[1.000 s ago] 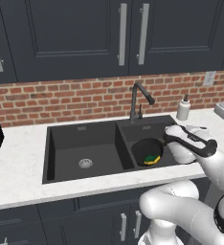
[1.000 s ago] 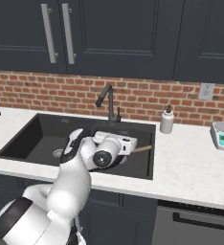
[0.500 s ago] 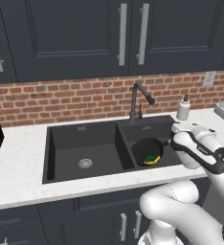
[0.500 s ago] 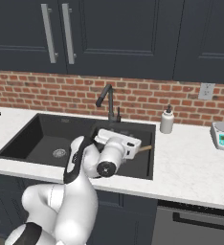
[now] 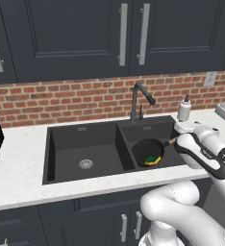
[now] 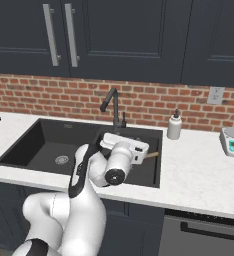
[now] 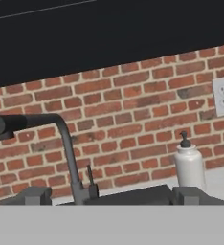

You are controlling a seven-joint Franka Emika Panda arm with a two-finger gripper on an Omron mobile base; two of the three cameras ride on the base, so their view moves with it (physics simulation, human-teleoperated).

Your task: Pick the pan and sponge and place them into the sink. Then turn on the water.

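Round black pan [image 5: 148, 153] w/ tan wood handle lay in the matte black sink [image 5: 76, 144], right basin; green-topped sponge [image 5: 153, 159] sat inside it at approx 4 o'clock. Tool [image 7: 109, 195] stood open, tips wide apart, prob. empty. Dark gooseneck faucet [image 7: 61, 143] at 12 o'clock, white soap bottle [image 7: 189, 165] on speckled worktop [image 6: 204, 175].

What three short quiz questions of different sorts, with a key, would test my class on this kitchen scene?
1. True or false: the sponge lies in the pan.
2. Which basin of the sink holds the pan? A) the one under the faucet B) the other one
3. Fill in: no water runs from the faucet, so the step left is to turn it ____.

Key: 1 true; 2 A; 3 on.
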